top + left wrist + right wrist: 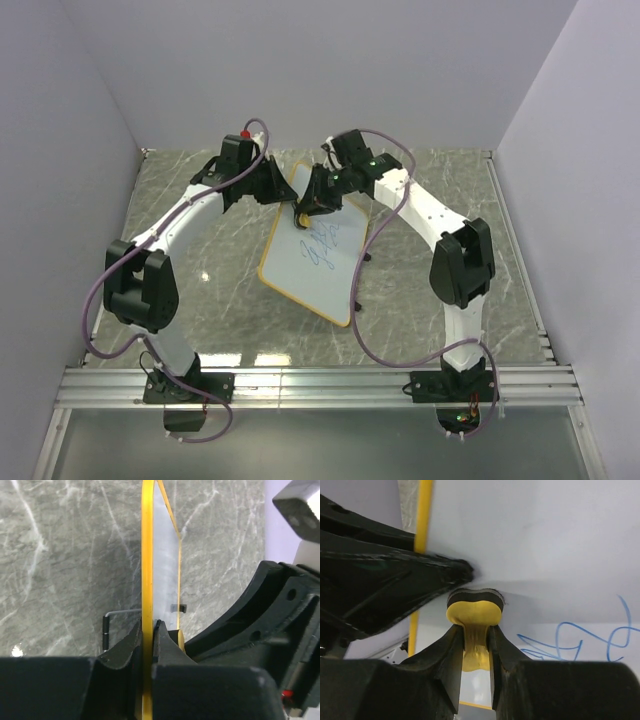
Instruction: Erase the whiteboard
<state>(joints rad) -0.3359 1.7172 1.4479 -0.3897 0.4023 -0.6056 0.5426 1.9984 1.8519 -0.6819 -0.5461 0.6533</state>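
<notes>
The whiteboard (315, 260) with a thin orange-yellow frame is tilted up off the table, its far end raised. Blue scribbles (325, 245) mark its middle and show in the right wrist view (580, 640). My left gripper (272, 185) is shut on the board's far left edge; the left wrist view shows the yellow edge (147, 580) clamped between the fingers (148, 645). My right gripper (305, 212) is shut on the yellow-and-black bone-shaped eraser (474, 612), whose black pad touches the white surface (545, 540) above the scribbles.
The grey marbled tabletop (200, 290) lies under the board. A thin wire leg with a black tip (107, 627) sticks out behind the board. White walls close in the left, back and right. A metal rail (320, 385) runs along the near edge.
</notes>
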